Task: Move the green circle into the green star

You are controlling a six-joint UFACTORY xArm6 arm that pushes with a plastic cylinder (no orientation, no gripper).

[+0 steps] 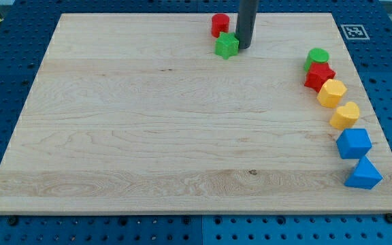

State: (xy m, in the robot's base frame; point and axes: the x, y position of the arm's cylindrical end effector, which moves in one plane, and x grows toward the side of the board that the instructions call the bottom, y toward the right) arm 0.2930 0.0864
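Observation:
The green circle (317,57) lies near the board's right edge, touching the red star (319,75) just below it. The green star (227,45) sits near the top middle of the board. My tip (243,46) stands right beside the green star, on its right side, touching or nearly touching it. The rod comes down from the view's top. The green circle is far to the right of my tip.
A red cylinder (220,25) stands just above-left of the green star. Down the right edge run a yellow hexagon (332,92), a yellow heart (345,116), a blue cube-like block (354,143) and a blue triangle (364,174). The wooden board (148,136) lies on a blue pegboard.

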